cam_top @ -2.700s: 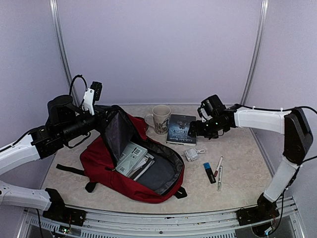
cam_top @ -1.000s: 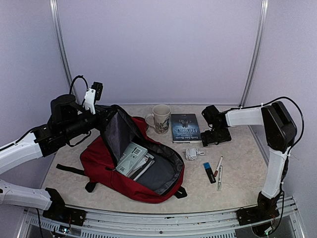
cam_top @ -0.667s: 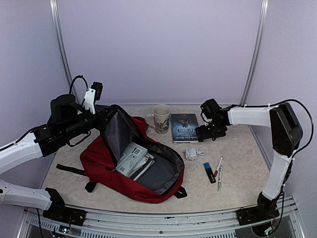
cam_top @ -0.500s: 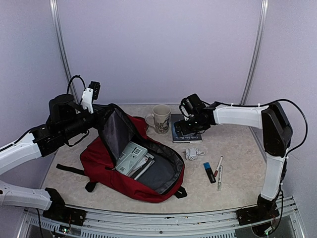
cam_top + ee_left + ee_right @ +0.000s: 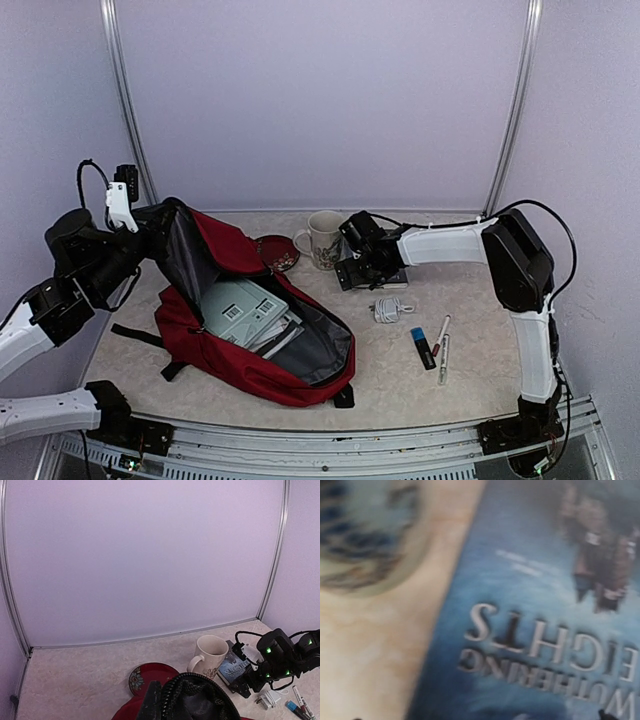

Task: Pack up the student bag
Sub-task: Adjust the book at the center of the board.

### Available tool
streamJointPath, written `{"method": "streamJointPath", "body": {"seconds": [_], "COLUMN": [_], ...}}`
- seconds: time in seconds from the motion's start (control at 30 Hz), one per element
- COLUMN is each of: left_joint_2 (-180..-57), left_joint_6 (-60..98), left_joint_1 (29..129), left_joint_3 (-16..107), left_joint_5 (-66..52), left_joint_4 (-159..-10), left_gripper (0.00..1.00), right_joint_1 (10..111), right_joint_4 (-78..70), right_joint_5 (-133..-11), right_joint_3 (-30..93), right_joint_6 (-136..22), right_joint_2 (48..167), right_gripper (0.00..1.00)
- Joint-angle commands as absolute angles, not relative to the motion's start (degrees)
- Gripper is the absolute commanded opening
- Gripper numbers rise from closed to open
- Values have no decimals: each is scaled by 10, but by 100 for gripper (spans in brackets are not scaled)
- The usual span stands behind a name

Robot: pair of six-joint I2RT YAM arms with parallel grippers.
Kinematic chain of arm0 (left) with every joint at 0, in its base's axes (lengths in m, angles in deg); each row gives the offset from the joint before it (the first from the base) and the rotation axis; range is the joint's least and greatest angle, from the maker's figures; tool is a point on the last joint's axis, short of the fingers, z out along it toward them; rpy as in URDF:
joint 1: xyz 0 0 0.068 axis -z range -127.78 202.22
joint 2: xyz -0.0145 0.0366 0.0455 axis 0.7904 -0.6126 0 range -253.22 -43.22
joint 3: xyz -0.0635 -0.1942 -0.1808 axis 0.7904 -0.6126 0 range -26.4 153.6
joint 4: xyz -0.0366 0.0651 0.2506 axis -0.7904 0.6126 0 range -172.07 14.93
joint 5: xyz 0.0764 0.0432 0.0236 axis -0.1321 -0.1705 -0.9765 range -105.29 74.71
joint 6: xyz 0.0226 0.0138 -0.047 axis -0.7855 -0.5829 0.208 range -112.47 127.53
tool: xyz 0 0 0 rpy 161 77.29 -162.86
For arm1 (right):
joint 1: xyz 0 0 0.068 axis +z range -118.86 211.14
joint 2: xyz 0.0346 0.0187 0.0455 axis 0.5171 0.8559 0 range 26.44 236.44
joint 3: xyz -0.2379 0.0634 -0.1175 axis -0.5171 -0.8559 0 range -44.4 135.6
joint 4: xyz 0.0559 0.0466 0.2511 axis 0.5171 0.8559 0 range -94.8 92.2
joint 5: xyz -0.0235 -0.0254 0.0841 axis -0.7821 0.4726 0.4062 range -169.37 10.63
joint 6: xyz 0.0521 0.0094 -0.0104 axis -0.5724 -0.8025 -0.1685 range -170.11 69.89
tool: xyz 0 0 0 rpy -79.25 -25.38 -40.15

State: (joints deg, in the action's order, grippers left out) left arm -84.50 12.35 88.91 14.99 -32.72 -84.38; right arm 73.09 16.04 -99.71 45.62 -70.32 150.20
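Two jaws differ: the left gripper [image 5: 158,214] is clamped on the top rim of the student bag [image 5: 230,352], lifting its dark-red flap so the grey-lined mouth gapes below, pale barcode-labelled booklets [image 5: 240,308] inside. The right gripper [image 5: 350,270] hangs spread wide just over a blue book [image 5: 530,605] titled "Wuthering Heights", with a mug [image 5: 325,238] beside it.

Soft, even, violet-tinted light; faint shadows under the student bag [image 5: 230,360]. Right wrist view smeared with blur across the book [image 5: 535,580].
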Motion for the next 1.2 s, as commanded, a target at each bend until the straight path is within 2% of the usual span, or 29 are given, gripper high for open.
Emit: {"method": "streamJointPath", "body": {"seconds": [0.0,0.13,0.4,0.5,0.73,0.9,1.17], "left_joint_2": [-846,-856,-867,-874,-927,-1003,-1054], "left_joint_6": [113,113,113,116,130,96,68], "left_joint_1": [881,881,881,881,881,923,1044], "left_joint_3": [161,166,168,170,184,227,253], "left_joint_5": [-347,-331,-319,-314,-244,-214,-195], "left_joint_4": [-910,-906,-903,-901,-886,-827,-744], "left_gripper": [0,0,0,0,0,0,14], "right_joint_1": [704,677,639,621,550,495,447], "right_joint_4": [187,201,181,157,35,19,-16], "right_joint_5": [-1050,-1073,-1081,-1013,-740,-672,-620], "right_joint_3": [465,429,298,251,153,151,167], "right_joint_6": [-724,-736,-729,-717,-760,-815,-849], "right_joint_2": [1534,1522,1419,1370,1259,1262,1304], "right_gripper": [100,100,100,100,100,100,94]}}
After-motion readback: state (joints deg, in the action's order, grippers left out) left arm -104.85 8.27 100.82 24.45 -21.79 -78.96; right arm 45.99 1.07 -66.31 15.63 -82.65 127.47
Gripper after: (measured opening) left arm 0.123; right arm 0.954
